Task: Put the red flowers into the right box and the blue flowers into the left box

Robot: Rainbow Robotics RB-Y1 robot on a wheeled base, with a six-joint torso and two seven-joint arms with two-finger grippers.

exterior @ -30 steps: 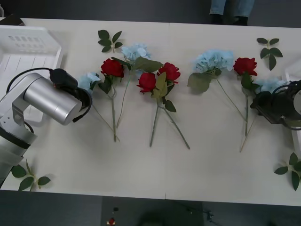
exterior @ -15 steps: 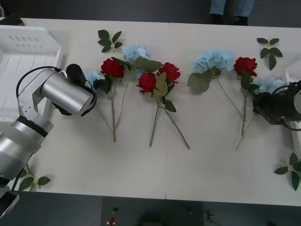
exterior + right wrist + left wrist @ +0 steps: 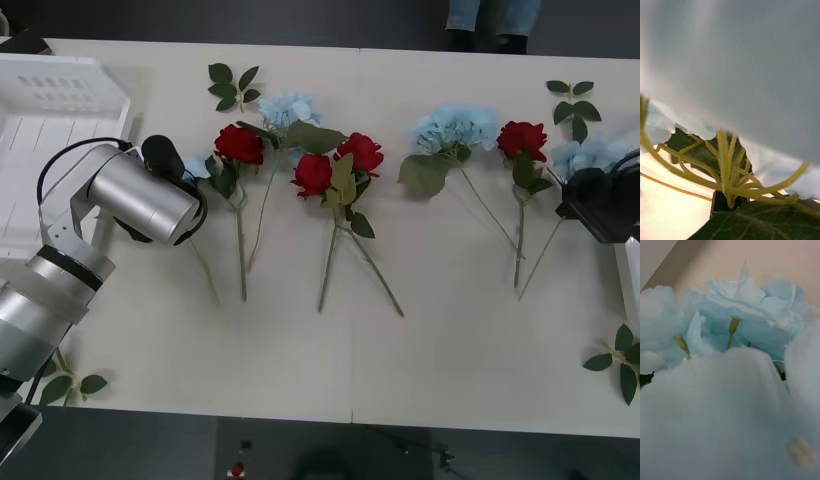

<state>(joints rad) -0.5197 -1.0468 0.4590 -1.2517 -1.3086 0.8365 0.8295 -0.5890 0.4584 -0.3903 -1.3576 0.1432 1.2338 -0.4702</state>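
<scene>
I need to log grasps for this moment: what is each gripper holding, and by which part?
Right gripper: the rightmost blue flower, by the stem just under the bloom; left gripper: cannot be told, it sits at the leftmost blue flower, near the bloom, fingers hidden.

near table edge: open strip of table [image 3: 300, 370] below the stems | centre: red flowers [image 3: 313, 173] and blue flowers [image 3: 455, 127] crowd the middle band | left: left box [image 3: 60, 100] walls the corner | corners: leaf sprigs [image 3: 618, 362]

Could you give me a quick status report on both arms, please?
Left gripper at leftmost blue flower. Right gripper at rightmost blue flower. Left box empty. Nothing blocking.
</scene>
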